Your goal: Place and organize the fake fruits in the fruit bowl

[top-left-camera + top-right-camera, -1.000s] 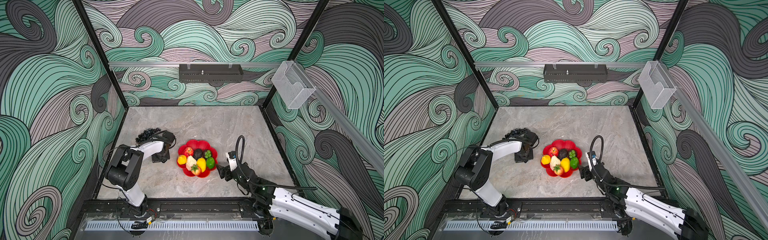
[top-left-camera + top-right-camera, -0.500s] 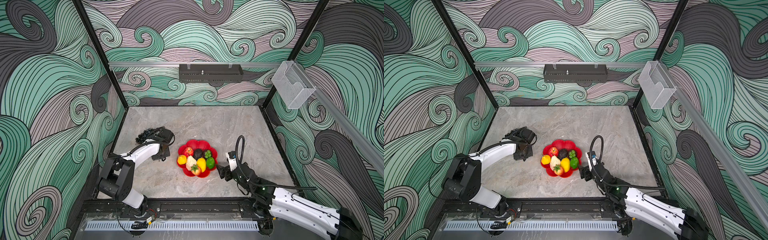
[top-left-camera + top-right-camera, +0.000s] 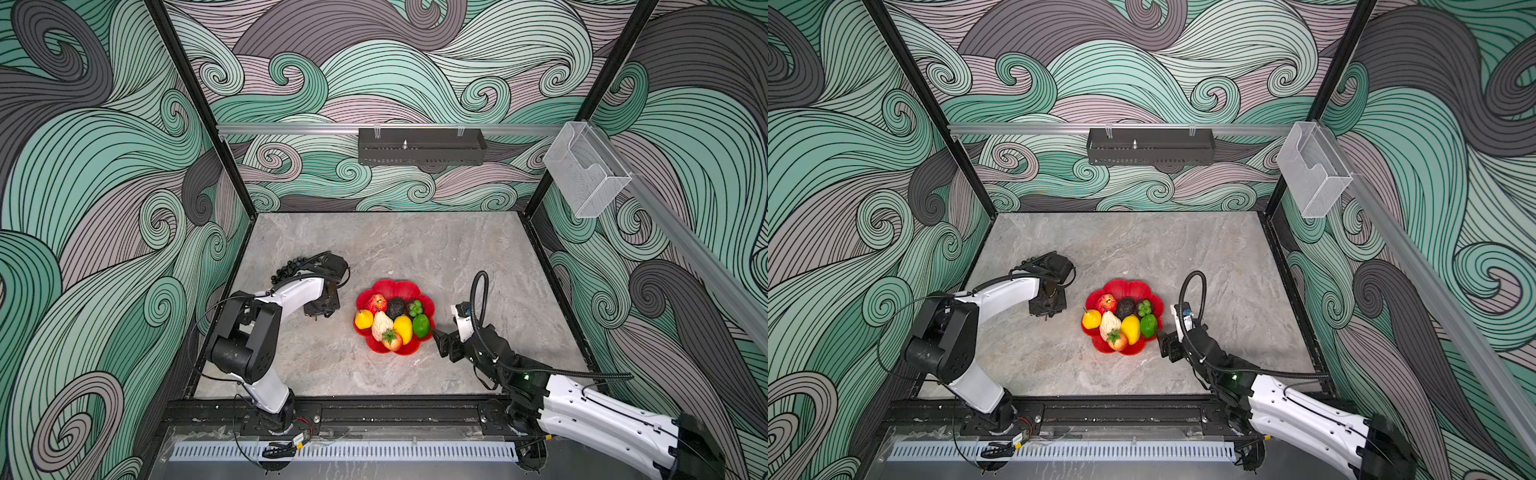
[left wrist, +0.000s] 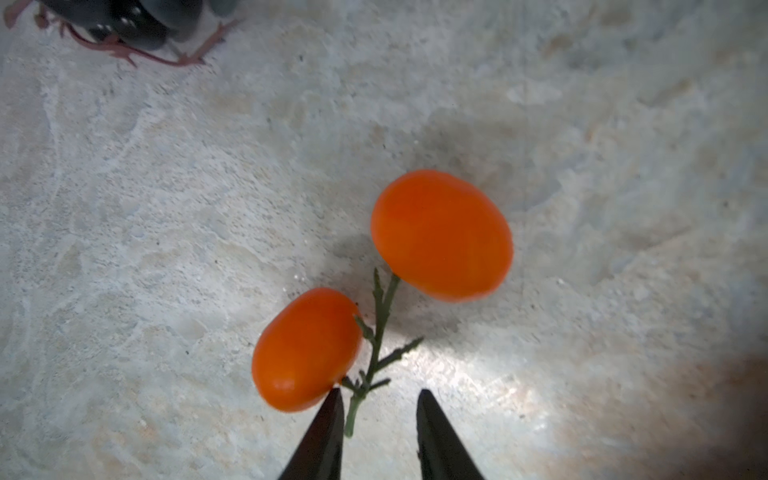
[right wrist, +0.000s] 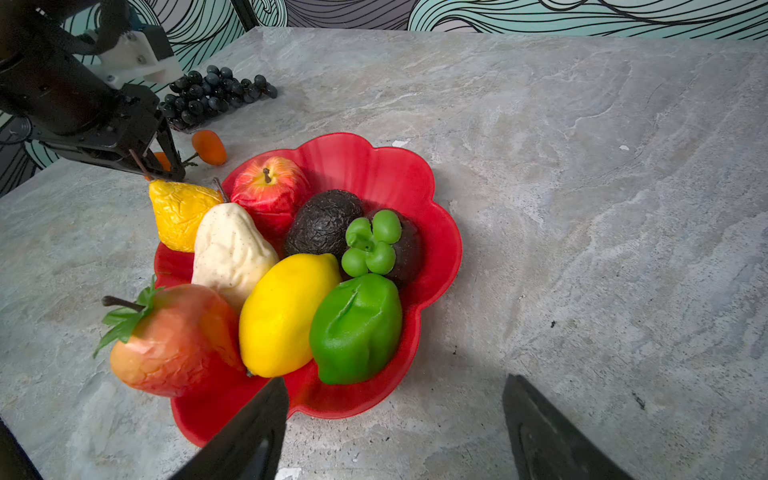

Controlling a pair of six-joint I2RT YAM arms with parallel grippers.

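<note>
In both top views the fruit bowl (image 3: 394,286) sits a little below the centre of the frame on the grey stone table (image 3: 415,249). It is already crowded: the red apple (image 5: 270,191), dark avocado (image 5: 324,222), pale pear (image 5: 230,249), smooth lemon (image 5: 286,311), green lime (image 5: 357,328) and a few more fill most of its floor, packed shoulder to shoulder so that none can roll over the shallow scalloped rim. Two pieces lie outside, both to the left of the bowl. The stemmed oranges (image 4: 440,235) lie flat on the table just left of the bowl, and the left gripper (image 4: 380,399) points down over them. Its jaws stand a little apart with the free end of the green stem (image 4: 376,332) between them, close against one fingertip (image 4: 332,419) but not pinched, so nothing is held. Aiming at the thin stem rather than the round, slippery fruit looks deliberate, since one pinch there would lift both oranges together. The grape bunch (image 3: 291,268) rests farther toward the upper left, partly hidden behind that arm. The right gripper (image 5: 395,380) hangs low at the bowl's lower right rim, jaws spread wide and empty, probably placed there to steady the dish or nudge fruit aside. The likely next step is closing on the stem; the bare space in the bowl seems to lie along its upper rim.
</note>
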